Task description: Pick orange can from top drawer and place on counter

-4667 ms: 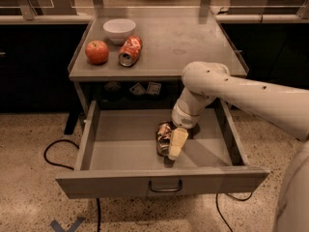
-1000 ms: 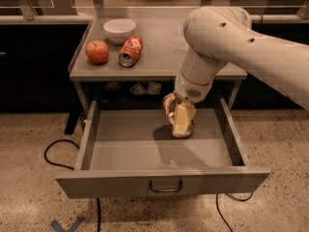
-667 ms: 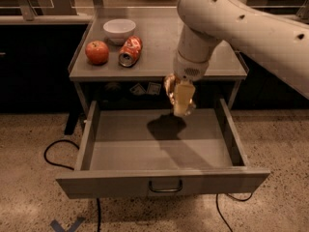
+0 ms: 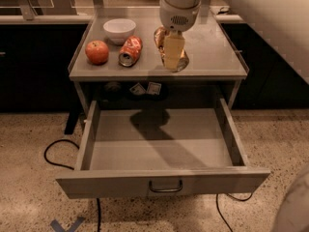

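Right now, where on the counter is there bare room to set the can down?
On the counter, the right half, from the claw holding the orange can to the right rim, is bare. The left is crowded: bowl, apple, red-orange can. The top drawer floor is bare too.

Hand (image 4: pixel 173 53) holds orange can (image 4: pixel 180 65) over counter (image 4: pixel 215 52)

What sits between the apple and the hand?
Camera view: a red can lying on its side on the counter, between the apple and the hand, which holds the orange can over it.
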Available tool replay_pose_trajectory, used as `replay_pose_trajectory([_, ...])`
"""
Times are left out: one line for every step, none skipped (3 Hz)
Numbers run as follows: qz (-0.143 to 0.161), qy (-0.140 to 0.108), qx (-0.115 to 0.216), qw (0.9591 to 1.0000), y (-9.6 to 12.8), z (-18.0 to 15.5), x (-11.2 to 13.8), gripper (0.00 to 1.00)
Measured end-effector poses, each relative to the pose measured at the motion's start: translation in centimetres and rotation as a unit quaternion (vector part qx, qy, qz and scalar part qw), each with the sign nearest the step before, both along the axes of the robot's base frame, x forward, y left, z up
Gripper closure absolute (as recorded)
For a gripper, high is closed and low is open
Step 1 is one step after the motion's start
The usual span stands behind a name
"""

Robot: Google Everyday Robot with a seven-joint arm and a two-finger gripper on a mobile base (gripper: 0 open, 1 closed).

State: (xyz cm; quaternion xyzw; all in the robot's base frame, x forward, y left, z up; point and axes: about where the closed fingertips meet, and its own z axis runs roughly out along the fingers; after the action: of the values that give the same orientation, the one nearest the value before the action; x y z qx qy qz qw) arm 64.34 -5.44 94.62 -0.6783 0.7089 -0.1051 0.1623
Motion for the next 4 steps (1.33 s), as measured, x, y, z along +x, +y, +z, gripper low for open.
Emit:
replay_pose_trajectory([-0.002, 0.0, 0.0, 1.0, -0.2, 0.0, 0.0, 1.0])
replay_pose_trajectory([-0.015, -0.005, 0.003, 0.9999, -2.0, 0.2, 2.4, 1.0])
replay_pose_trajectory([-0.031, 0.007, -0.022, 0.9993, -5.3, -1.8, 7.2, 1.0])
replay_pose_trajectory([-0.039, 0.035, -0.056, 0.9971, -8.0, -5.1, 11.0, 1.0])
